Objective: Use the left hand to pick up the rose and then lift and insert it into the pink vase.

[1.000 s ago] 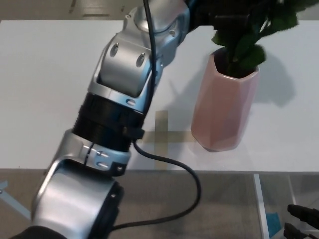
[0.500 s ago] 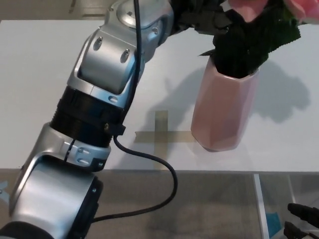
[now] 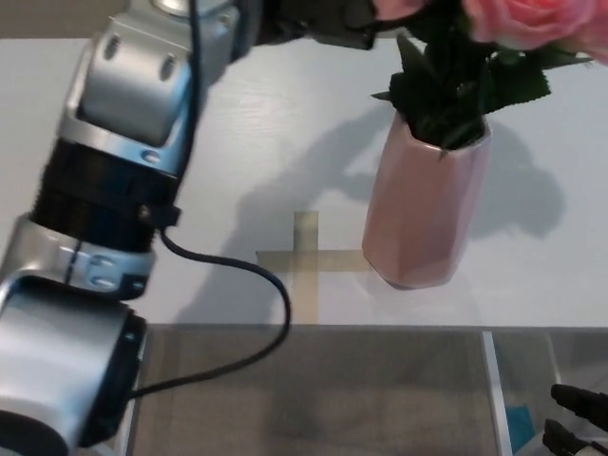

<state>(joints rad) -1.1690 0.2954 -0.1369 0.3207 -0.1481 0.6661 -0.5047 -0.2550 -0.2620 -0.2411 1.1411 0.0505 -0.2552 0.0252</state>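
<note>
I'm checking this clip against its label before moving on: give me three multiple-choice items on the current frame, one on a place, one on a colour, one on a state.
1. Where does the tape cross lie relative to the pink vase?
A. on the table to the vase's left in the picture
B. under the vase
C. behind the vase

2. What colour are the rose blooms?
A. red
B. pink
C. white

3. How does the vase stand?
A. tipped on its side
B. lifted off the table
C. upright on the white table, with leaves in its mouth

Answers: 1 A, the cross sits on bare table beside the vase's base. 2 B, the petals at the top edge are pale pink. 3 C, its base rests on the table and dark green leaves fill the opening.
</note>
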